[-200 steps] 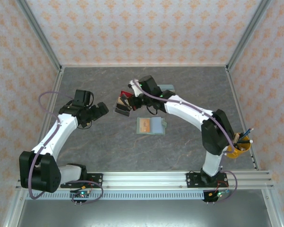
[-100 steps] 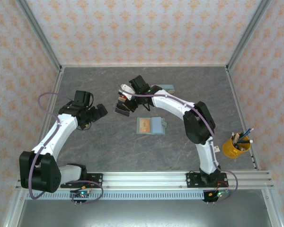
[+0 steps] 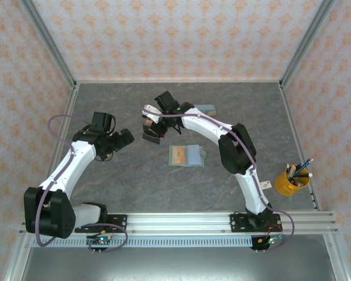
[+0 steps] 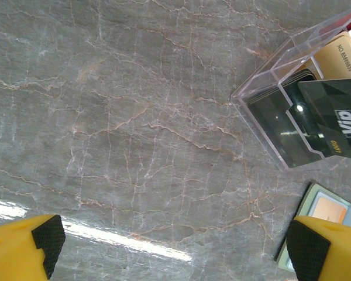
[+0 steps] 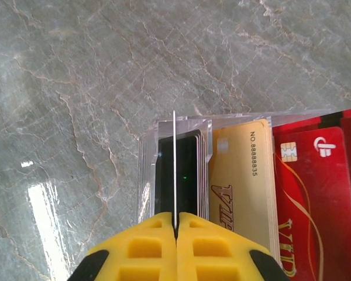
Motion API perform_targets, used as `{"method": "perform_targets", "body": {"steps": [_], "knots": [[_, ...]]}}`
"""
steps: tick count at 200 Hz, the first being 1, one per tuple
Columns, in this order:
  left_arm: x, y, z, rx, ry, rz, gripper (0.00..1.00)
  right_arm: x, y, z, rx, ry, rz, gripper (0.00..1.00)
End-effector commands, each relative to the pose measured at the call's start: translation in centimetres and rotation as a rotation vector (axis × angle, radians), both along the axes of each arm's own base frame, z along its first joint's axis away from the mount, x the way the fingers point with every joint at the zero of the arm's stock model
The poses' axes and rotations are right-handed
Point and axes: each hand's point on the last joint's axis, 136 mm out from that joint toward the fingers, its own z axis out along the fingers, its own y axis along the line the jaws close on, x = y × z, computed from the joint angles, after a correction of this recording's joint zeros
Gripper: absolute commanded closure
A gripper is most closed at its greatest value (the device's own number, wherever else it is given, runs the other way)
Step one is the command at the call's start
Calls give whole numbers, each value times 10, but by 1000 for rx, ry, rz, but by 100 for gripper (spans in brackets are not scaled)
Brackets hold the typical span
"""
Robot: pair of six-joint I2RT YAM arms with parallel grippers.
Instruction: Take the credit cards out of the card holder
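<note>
- Right jaws pinch a thin card [image 5: 174,158] on its edge over the clear box [image 5: 147,175], likely to slot it in.
- Left jaws are wide apart, holding nothing.
- The card holder [image 3: 187,156] lies open on the surface [image 3: 134,181].

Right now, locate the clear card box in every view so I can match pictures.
Top external: clear card box left of centre, up-left of the card holder.
Left wrist: box at upper right.
Right wrist: box at centre.
Shared landmark: tan numbered card inside it, in both wrist views.
</note>
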Motion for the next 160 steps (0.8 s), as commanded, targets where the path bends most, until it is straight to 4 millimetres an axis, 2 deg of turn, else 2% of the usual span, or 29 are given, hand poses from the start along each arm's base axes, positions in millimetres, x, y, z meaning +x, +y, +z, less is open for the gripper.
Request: {"method": "perform_targets", "body": {"steps": [1, 21, 34, 57, 85, 109, 120, 137, 160], "knots": [[-1, 1, -6, -3, 11, -15, 0, 2, -1, -3, -29, 0, 27, 95], [-1, -1, -6, -9, 13, -16, 0, 5, -3, -1, -46, -4, 12, 88], [-1, -1, -6, -13, 14, -14, 0, 5, -3, 7, -39, 4, -2, 81], [-1, -2, -6, -20, 14, -18, 0, 4, -4, 29, -9, 11, -44, 70], [1, -5, -5, -36, 9, -27, 0, 1, -11, 64, 78, 17, -153, 64], [2, -12, -4, -67, -4, -50, 0, 1, -35, 84, 149, 49, -367, 56], [3, -16, -4, -84, -11, -64, 0, -4, -50, 86, 178, 75, -475, 52], [4, -23, -5, -104, -25, -93, 0, -16, -76, 83, 226, 109, -636, 45], [5, -33, -4, -104, -40, -138, 0, -34, -117, 66, 239, 167, -859, 38]]}}
